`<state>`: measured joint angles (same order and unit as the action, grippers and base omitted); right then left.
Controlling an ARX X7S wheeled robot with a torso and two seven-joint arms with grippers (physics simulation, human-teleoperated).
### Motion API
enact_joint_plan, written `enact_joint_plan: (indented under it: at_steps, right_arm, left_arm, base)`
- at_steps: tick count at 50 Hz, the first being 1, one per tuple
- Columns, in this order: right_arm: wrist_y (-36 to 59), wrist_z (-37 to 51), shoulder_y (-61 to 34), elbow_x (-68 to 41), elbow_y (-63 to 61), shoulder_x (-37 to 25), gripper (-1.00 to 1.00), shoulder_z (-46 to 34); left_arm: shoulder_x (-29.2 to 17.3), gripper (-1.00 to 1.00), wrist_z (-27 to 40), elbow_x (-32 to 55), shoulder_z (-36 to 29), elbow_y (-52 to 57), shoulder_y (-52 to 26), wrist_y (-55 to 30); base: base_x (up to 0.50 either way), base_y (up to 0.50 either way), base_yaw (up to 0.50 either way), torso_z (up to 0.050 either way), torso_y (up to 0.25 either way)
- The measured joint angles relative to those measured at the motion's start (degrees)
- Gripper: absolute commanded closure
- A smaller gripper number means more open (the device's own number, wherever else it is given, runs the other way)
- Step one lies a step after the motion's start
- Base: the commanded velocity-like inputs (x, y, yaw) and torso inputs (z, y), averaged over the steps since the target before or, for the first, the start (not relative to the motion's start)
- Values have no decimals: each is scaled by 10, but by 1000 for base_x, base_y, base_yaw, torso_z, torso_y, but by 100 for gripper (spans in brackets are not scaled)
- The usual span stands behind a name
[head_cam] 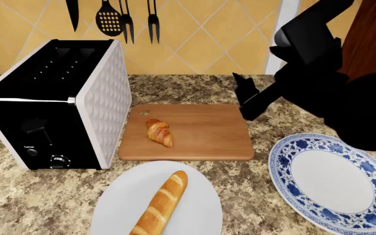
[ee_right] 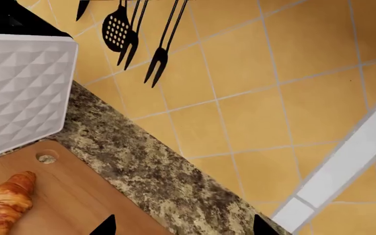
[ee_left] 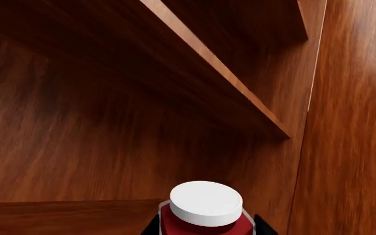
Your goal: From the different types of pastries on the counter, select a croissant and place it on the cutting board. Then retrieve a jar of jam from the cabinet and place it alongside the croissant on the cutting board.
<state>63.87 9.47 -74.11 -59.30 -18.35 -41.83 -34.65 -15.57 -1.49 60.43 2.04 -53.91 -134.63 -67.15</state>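
While croissant [head_cam: 160, 132] already lies on board [head_cam: 207, 142], jam step pending: jar [ee_left: 205, 208] sits inside cabinet [ee_left: 109, 122] between left pincer [ee_left: 205, 226] fingers, grip closure unclear. Right pincer [ee_right: 182, 226] spread wide, empty, parked above tabletop [head_cam: 253, 196] beside board, leaving landing spot free.

A home kitchen: granite counter [head_cam: 240, 196], tiled backsplash [head_cam: 201, 39] hung with utensils [head_cam: 109, 19], toaster [head_cam: 57, 103], wooden cabinet [ee_left: 77, 122].

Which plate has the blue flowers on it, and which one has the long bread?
The blue-patterned plate sits right of the cutting board and holds nothing. The plain white plate holds the baguette.
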Motion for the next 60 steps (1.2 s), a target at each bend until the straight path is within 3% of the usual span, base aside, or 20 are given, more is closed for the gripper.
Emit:
enact_joint_plan:
  at_steps: [30, 60]
  right_arm:
    - [-4, 40, 48, -16, -29, -46, -100, 22]
    - [2, 61, 62, -23, -34, -64, -100, 26]
  left_arm:
    - [6, 100, 104, 248, -25, 17, -1, -90]
    - [22, 100, 105, 270, -54, 39, 57, -160]
  base:
    - [0, 0, 0, 0, 0]
    - [0, 0, 0, 0, 1]
